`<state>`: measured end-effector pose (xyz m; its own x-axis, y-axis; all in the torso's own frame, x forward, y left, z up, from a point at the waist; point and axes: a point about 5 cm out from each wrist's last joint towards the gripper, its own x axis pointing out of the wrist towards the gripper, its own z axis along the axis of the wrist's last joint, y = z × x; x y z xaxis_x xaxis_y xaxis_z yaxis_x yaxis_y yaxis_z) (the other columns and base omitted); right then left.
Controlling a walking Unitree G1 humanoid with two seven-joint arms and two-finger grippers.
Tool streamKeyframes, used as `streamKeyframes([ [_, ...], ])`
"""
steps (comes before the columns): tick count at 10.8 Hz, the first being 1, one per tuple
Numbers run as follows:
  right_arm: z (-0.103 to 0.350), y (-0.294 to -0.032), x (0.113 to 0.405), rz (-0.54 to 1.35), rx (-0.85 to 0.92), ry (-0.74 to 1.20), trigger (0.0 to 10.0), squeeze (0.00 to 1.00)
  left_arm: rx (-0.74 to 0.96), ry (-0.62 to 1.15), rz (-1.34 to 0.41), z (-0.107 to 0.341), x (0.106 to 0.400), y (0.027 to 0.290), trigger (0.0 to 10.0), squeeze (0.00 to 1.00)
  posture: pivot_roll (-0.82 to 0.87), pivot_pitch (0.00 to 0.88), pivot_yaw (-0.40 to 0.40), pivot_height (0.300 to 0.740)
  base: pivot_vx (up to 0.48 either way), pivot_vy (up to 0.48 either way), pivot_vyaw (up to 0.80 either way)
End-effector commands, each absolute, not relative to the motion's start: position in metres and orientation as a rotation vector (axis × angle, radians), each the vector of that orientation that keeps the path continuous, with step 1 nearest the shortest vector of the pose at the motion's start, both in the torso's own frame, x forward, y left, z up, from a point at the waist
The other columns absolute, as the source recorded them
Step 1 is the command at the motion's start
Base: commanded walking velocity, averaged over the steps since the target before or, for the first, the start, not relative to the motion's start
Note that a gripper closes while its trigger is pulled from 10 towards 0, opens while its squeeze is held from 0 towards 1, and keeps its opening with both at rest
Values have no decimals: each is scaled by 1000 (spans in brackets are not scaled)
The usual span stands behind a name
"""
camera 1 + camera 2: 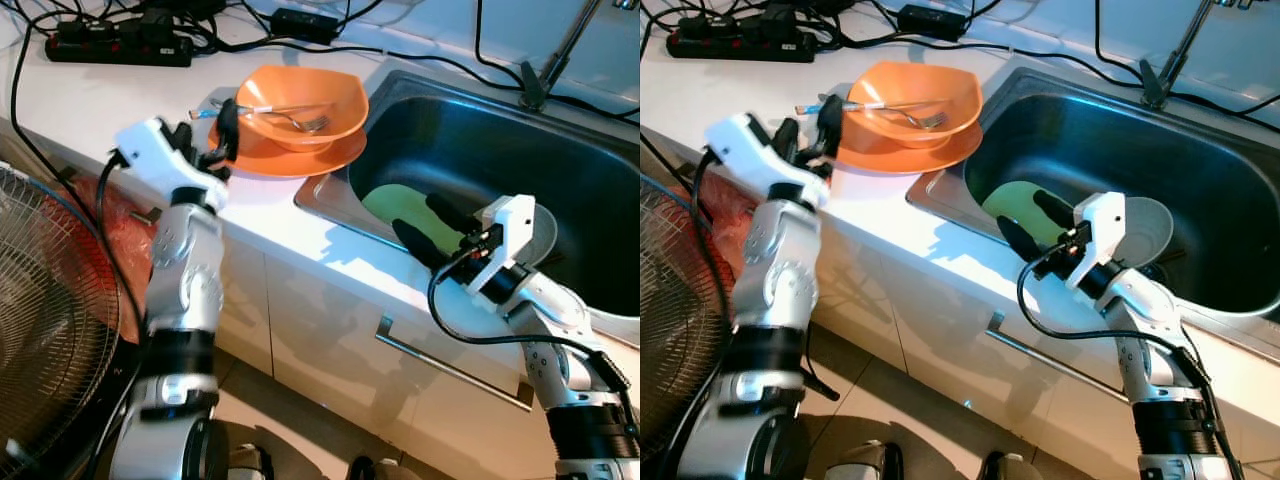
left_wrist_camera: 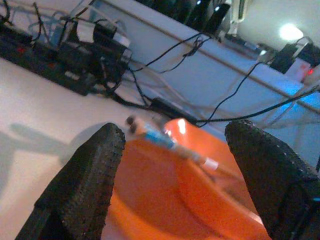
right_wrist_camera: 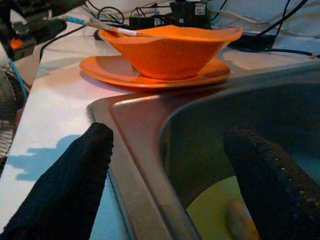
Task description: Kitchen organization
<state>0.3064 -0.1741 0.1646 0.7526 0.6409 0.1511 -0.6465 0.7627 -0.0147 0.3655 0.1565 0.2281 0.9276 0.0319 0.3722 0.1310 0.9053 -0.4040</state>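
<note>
Centrally, one orange bowl (image 1: 305, 100) sits on one orange plate (image 1: 290, 152), holding one fork (image 1: 285, 113) lying left-right, tines rightward. Left gripper (image 1: 215, 135) spreads released at the plate's left edge; right gripper (image 1: 432, 228) gapes empty over the sink (image 1: 520, 160), beside one green plate (image 1: 395, 210).

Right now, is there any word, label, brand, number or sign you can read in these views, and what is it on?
None can be read.
Power strip: no print that can be made out.
Black adapter: any label is too small to read.
Fork handle in the orange bowl: blue and white bands, blurred, no letters legible.
Left tool and right tool: no markings visible.
</note>
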Motion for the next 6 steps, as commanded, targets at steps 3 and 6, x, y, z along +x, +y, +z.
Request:
streamKeyframes([
  [3,170,-177,303,707,30,-160,10000,0,-424,-412,-75,240,374,151,10000,0,50,129,-51,740,0,0,0],
  [6,171,-179,303,704,28,-156,10000,0,-425,-419,-43,243,381,158,10000,0,49,134,-53,740,0,0,0],
])
